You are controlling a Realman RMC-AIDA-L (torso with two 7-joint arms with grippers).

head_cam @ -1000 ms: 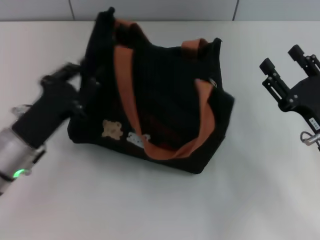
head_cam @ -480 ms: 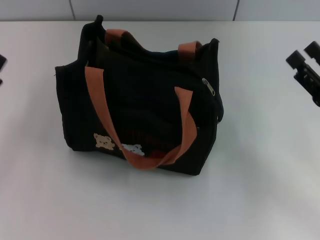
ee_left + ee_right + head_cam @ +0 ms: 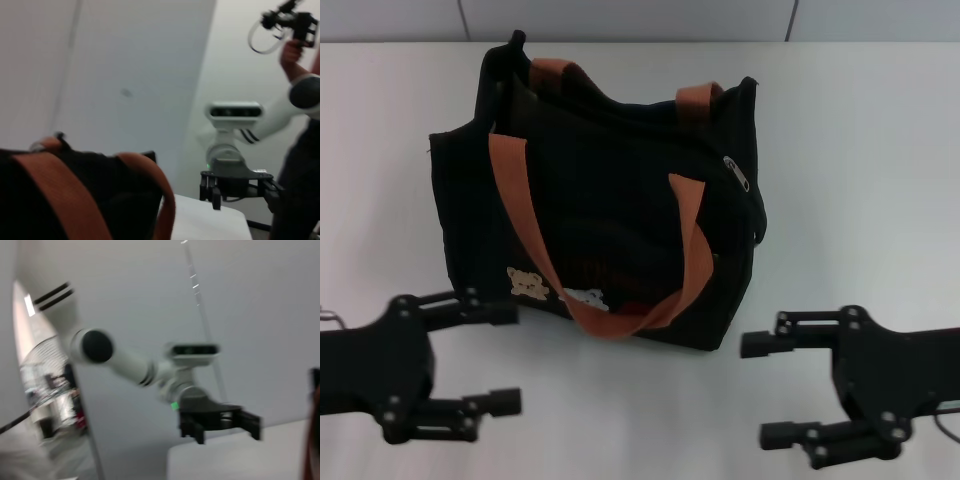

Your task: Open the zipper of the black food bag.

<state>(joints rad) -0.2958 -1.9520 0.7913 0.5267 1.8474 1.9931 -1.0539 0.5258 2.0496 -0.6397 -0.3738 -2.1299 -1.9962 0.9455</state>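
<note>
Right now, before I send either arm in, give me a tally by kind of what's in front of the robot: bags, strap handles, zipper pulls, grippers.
black food bag: 1
orange-brown strap handles: 2
silver pull tab on the zipper: 1
Open grippers near the table's front edge: 2, left gripper, right gripper
Total: 6

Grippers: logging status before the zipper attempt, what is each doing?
Left gripper: open, empty, near the black food bag.
Right gripper: open, empty.
</note>
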